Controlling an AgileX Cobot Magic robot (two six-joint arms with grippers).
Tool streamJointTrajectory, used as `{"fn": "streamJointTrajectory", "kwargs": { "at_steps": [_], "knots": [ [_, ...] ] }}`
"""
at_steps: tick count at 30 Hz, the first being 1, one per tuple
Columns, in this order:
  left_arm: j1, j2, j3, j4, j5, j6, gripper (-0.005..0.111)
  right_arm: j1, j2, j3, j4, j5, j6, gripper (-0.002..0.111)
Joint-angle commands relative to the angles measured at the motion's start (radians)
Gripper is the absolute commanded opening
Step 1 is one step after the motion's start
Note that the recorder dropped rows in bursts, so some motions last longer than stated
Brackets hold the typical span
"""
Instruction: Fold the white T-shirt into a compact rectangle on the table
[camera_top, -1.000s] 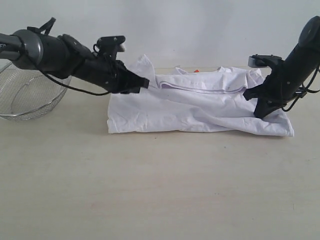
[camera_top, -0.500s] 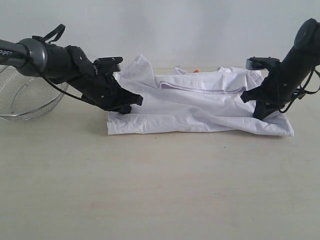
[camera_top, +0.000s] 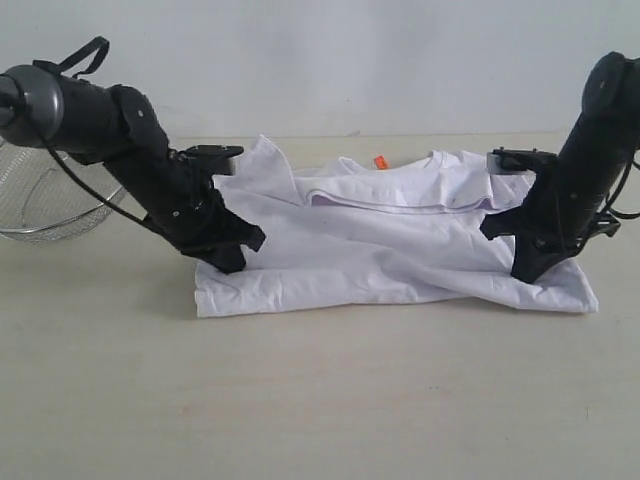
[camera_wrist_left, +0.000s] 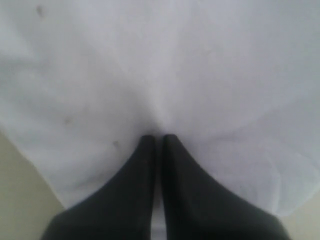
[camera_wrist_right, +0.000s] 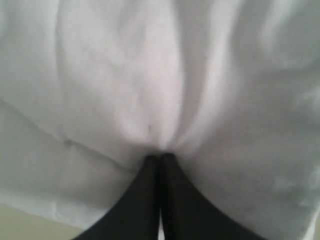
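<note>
Loosely folded, the white T-shirt (camera_top: 390, 250) lies rumpled, orange tag (camera_top: 380, 162) showing.

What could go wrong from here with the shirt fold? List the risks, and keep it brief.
1. The left gripper and right gripper each only press shut fingertips on the white T-shirt; either may slip, leaving the fold lopsided.
2. The left arm appears close to the wire basket and might knock it.

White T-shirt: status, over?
Both shut: left hand and right hand pressing on white T-shirt ends. Part-folded, rumpled on table. wire basket far left, not touching.
</note>
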Motion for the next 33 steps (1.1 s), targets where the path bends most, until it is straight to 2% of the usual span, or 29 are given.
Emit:
{"fn": "streamJointTrajectory", "kwargs": {
  "at_steps": [1, 11, 15, 19, 21, 24, 29, 33],
  "knots": [
    [-0.004, -0.06, 0.224, -0.003, 0.075, 0.034, 0.005, 0.001, -0.06, 0.174, -0.044, -0.003, 0.042, 0.0],
    [-0.004, -0.267, 0.61, -0.039, -0.031, 0.061, 0.005, 0.003, -0.27, 0.521, -0.009, -0.141, 0.104, 0.0],
    [-0.004, -0.318, 0.685, -0.103, -0.069, 0.104, 0.005, 0.003, -0.355, 0.596, 0.021, -0.156, 0.098, 0.0],
    [-0.004, -0.372, 0.672, -0.18, -0.108, 0.179, 0.005, 0.003, -0.478, 0.595, 0.162, -0.237, -0.023, 0.0],
    [-0.004, -0.396, 0.638, -0.221, -0.106, 0.211, 0.005, 0.003, -0.547, 0.582, 0.239, -0.292, -0.079, 0.0],
    [-0.004, -0.416, 0.563, -0.286, -0.106, 0.26, 0.005, 0.003, -0.587, 0.538, 0.256, -0.358, -0.099, 0.0],
    [-0.004, -0.4, 0.455, -0.321, -0.083, 0.295, 0.005, 0.003, -0.535, 0.447, 0.251, -0.301, -0.114, 0.0],
    [-0.006, -0.365, 0.445, -0.328, -0.1, 0.295, 0.005, 0.003, -0.48, 0.44, 0.251, -0.277, -0.152, 0.0]
  ]
}}
